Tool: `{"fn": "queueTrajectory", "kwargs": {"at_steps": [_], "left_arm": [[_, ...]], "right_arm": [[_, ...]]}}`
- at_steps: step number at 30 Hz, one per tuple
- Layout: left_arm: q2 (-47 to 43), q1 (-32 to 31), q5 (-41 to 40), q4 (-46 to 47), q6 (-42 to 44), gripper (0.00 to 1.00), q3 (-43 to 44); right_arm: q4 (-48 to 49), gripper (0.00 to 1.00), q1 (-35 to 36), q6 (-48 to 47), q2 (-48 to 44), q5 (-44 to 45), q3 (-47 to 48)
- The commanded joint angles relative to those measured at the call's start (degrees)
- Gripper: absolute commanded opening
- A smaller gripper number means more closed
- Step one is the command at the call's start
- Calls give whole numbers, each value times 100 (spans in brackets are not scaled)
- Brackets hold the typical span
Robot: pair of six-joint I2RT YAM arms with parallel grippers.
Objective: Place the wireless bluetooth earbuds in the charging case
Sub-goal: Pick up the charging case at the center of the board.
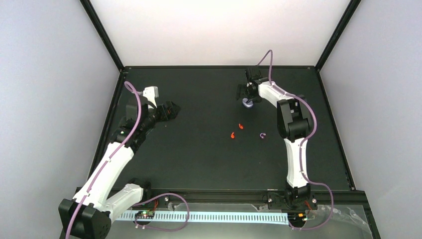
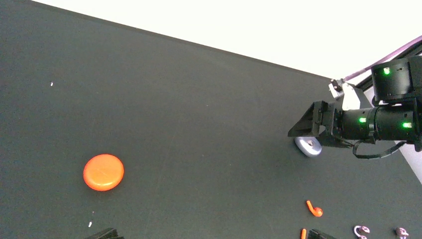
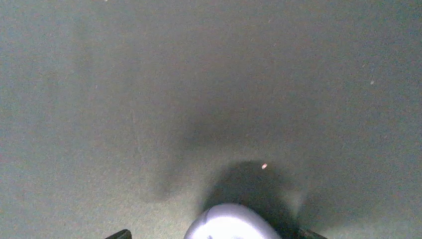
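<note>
Top view: no earbud appears cased yet. A red earbud (image 1: 233,134), a second red earbud (image 1: 241,126) and a purple earbud (image 1: 262,135) lie loose at the centre of the table (image 1: 199,164). Left gripper (image 1: 171,111), spread and empty, hangs near the left edge. Toward the far edge, right gripper (image 1: 247,96) straddles the lilac case (image 1: 247,104), fingers spread.

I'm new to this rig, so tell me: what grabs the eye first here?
The bright orange case lies alone on the dark table, in the left wrist view. At the table's far side, the open right tool hangs just over a lavender case. Mid-table lie two red-orange earbuds and a purple earbud.
</note>
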Motion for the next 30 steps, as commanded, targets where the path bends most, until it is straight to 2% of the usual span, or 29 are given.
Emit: {"fn": "queueTrajectory", "kwargs": {"at_steps": [1, 15, 20, 25, 30], "left_arm": [[-58, -30, 117, 122, -86, 99, 52], [-142, -33, 145, 147, -105, 99, 19], [-135, -34, 124, 145, -107, 99, 16], [-150, -34, 84, 124, -87, 99, 21], [-159, -34, 65, 127, -92, 99, 26]], "right_arm": [[-123, 85, 231, -130, -296, 4, -277], [-466, 76, 434, -586, -403, 1159, -410], [-644, 70, 441, -568, -194, 1212, -130], [-816, 67, 454, -506, 28, 1225, 191], [-911, 59, 454, -501, 132, 1193, 307]]}}
